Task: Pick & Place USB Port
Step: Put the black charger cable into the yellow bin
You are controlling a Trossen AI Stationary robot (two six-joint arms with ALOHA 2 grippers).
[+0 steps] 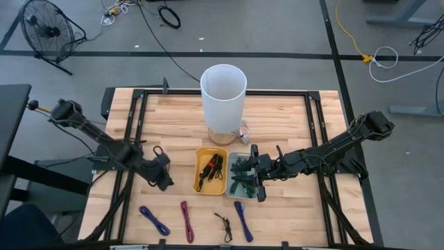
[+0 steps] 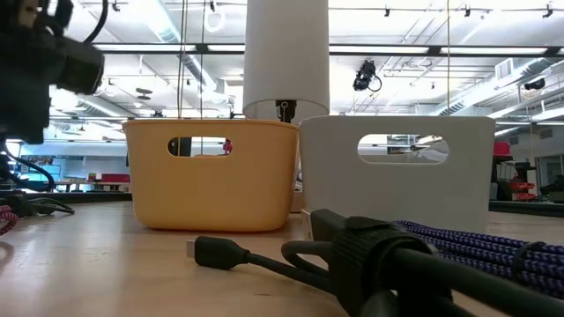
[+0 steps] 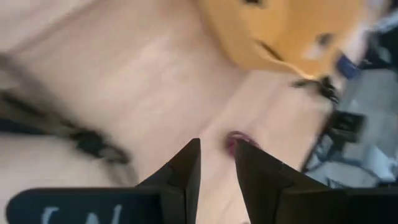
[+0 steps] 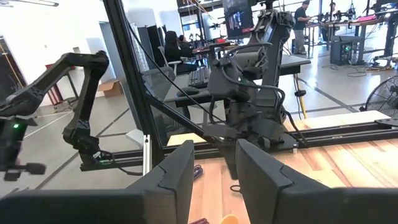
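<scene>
Several USB cables lie near the table's near edge: a blue one [image 1: 154, 220], a magenta one [image 1: 187, 221], a small black one [image 1: 223, 226] and a second blue one [image 1: 242, 221]. A yellow bin [image 1: 201, 182] holds black and red cables. A pale bin [image 1: 229, 189] beside it holds green ones. My left gripper [image 1: 166, 183] [image 3: 217, 165] hovers left of the yellow bin, tipped down, fingers shut to a narrow slit, holding nothing. My right gripper [image 1: 248, 175] [image 4: 214, 168] hangs over the pale bin, pointing level toward the left arm, partly open and holding nothing.
A tall white cylinder [image 1: 223, 94] stands behind the two bins. In the low view the black cable's plug [image 2: 216, 253] and a blue braided cable [image 2: 493, 246] lie in front of the yellow bin [image 2: 211, 172] and pale bin [image 2: 397, 167]. Black rails frame the table [image 1: 291, 118].
</scene>
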